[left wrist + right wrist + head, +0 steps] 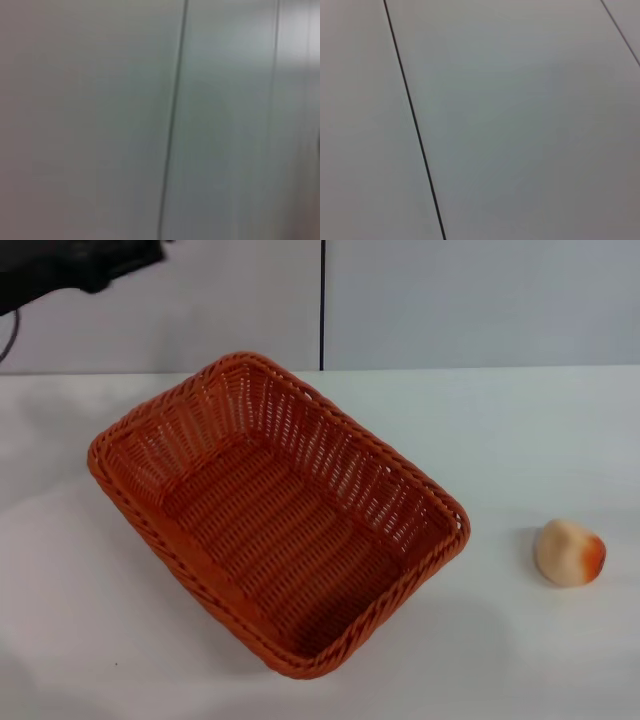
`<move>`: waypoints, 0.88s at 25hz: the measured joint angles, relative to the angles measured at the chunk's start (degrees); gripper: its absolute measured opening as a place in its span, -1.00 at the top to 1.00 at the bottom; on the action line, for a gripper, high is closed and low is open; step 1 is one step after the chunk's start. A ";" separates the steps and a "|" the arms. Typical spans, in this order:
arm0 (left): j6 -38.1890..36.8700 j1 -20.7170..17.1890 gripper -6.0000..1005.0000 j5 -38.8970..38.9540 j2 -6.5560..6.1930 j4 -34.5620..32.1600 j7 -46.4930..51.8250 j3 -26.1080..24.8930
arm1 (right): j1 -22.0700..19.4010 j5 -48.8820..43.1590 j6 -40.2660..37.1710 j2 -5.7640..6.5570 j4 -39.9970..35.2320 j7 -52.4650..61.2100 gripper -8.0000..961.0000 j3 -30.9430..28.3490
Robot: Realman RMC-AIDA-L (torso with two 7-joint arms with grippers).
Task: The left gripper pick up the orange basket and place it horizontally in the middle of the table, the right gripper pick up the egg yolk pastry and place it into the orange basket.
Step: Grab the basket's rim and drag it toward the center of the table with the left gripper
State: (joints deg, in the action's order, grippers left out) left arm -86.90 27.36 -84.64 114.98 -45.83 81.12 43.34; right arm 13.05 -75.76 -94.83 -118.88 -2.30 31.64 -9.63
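Note:
The orange basket (272, 508) sits empty on the white table (520, 440), left of centre, with its long side running diagonally from far left to near right. The egg yolk pastry (569, 552) lies on the table well to the basket's right, apart from it, its orange-red blush facing right. A dark part of my left gripper (85, 265) hangs high in the far left corner of the head view, above and behind the basket and touching nothing. My right gripper is out of view. Both wrist views show only wall.
A grey panelled wall (450, 300) with a dark vertical seam (322, 305) rises behind the table's far edge. The same wall panels fill the left wrist view (100, 120) and the right wrist view (520, 120).

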 joint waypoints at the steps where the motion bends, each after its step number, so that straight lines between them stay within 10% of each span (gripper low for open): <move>1: 0.00 0.00 -0.60 0.00 0.00 0.00 0.00 0.00 | -0.07 0.05 0.14 -0.01 0.21 0.00 -0.32 -0.01; 9: 3.73 8.61 -0.58 -32.55 1.23 -15.43 19.67 0.05 | -0.25 0.13 0.33 -0.11 1.43 0.00 -0.31 -0.13; 22: 8.46 11.00 -0.55 -45.41 2.88 -16.21 22.98 2.88 | -0.91 0.27 0.43 -0.12 2.47 0.00 -0.31 -0.13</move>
State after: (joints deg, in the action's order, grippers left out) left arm -78.45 38.36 -130.05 117.86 -62.04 104.10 46.22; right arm 12.14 -75.49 -94.39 -119.00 0.17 31.64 -9.76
